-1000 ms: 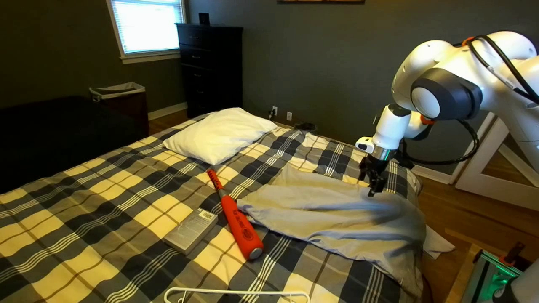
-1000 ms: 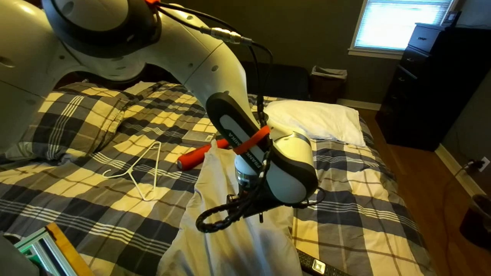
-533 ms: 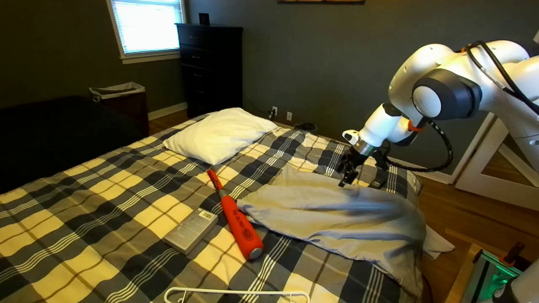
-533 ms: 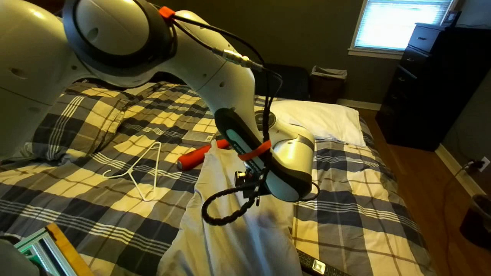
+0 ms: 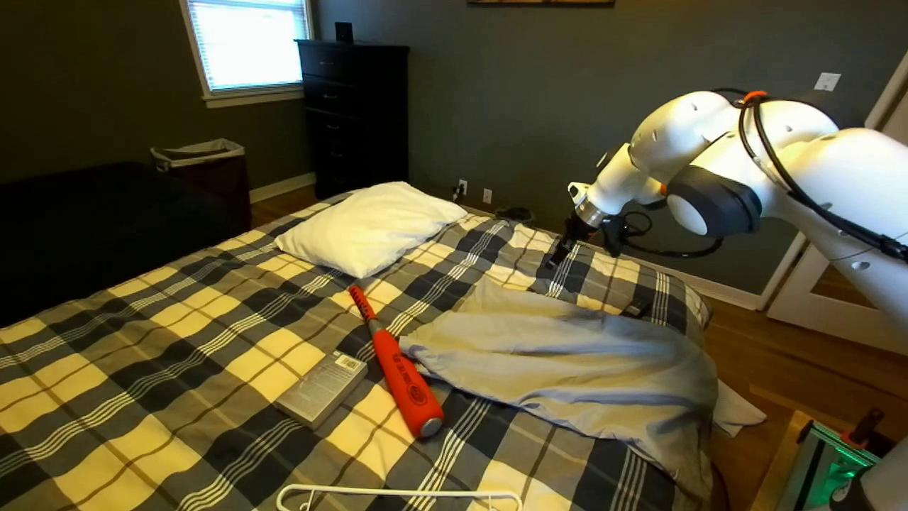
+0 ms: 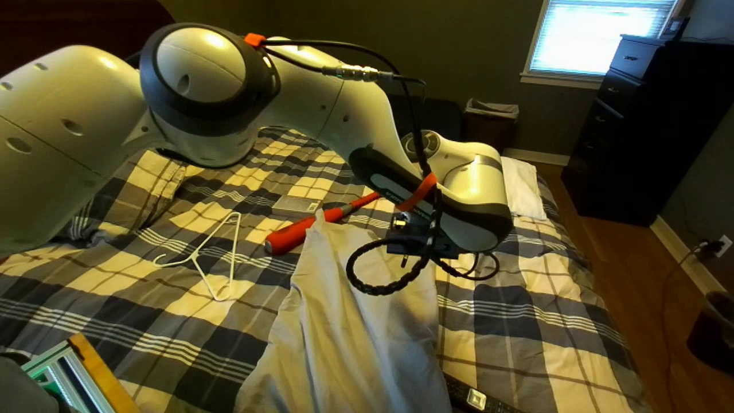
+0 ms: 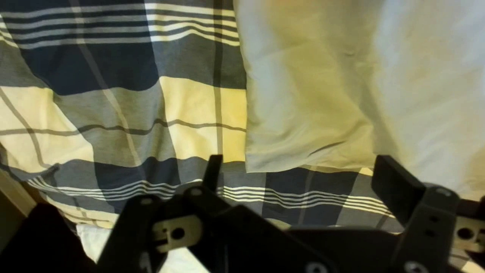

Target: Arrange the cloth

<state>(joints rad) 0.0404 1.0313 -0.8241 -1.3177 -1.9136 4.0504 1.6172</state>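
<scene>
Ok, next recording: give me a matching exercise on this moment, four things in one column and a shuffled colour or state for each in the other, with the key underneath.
Things
1. cloth
2. bat
3. hanger
4. fingers

Colour or state
A. white, with a hook
B. spread apart, gripping nothing
C. pale grey, wrinkled
D. mostly red

Right pairs
1-C
2-D
3-A
4-B
</scene>
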